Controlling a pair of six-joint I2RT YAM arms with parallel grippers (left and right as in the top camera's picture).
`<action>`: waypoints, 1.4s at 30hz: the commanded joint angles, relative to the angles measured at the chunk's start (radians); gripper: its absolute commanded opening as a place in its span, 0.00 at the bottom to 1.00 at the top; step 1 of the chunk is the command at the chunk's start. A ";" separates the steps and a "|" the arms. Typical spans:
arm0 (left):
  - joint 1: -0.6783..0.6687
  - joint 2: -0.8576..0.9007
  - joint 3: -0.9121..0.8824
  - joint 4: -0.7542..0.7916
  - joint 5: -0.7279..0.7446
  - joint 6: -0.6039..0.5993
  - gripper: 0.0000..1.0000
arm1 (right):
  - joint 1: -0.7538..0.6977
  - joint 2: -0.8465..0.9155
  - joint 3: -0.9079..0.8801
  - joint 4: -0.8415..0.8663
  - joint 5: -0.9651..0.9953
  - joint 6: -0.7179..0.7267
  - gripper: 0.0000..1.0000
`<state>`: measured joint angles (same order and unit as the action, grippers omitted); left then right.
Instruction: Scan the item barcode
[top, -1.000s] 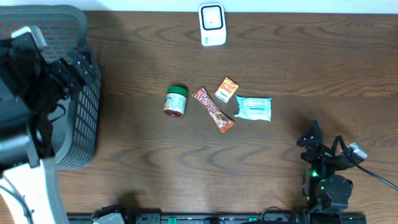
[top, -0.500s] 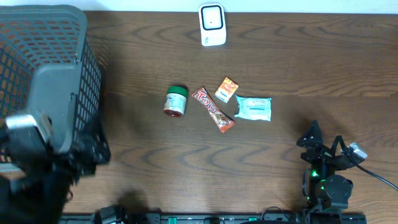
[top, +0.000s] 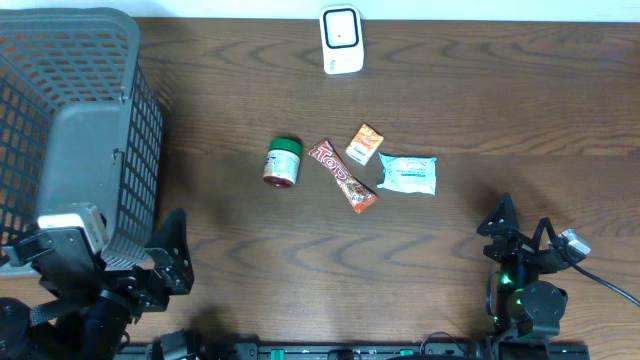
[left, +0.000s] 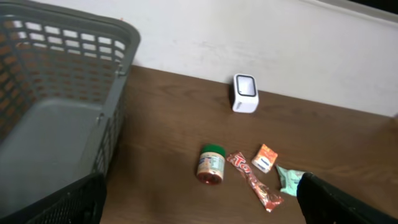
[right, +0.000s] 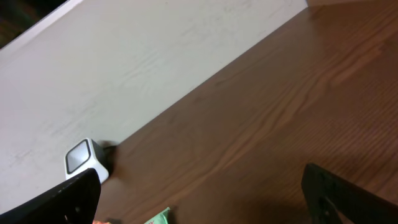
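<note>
Though boxy, round-cornered white scanner (top: 341, 40).

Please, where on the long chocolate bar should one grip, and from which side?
Probably best: grip the long chocolate bar across its narrow width near the middle, coming straight down from above. It lies flat and diagonal on the table, so align the grip across its long edges; the orange packet sits close to its far half.

basket (top: 145, 140) sits on the left of the table (top: 500, 100), scanner (top: 341, 40) at the far edge, mid-table. middle row, left to right: jar (top: 283, 162), bar (top: 342, 176), pouch (top: 408, 174). packet (top: 364, 144) sits just behind the bar, maybe touching it, hard to tell.
</note>
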<state>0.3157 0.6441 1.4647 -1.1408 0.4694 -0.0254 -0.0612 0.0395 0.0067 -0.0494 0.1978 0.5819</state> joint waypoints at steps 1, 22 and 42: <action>-0.011 -0.014 -0.002 -0.011 0.048 0.033 0.98 | 0.009 0.000 -0.001 -0.004 0.002 0.005 0.99; -0.150 -0.617 -0.656 0.467 -0.235 -0.197 0.98 | 0.009 0.000 -0.001 -0.004 0.002 0.005 0.99; -0.290 -0.642 -1.207 0.985 -0.508 -0.165 0.98 | 0.009 0.000 -0.001 -0.004 0.002 0.005 0.99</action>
<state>0.0257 0.0109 0.3046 -0.1833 0.0097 -0.2123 -0.0612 0.0395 0.0067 -0.0494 0.1978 0.5819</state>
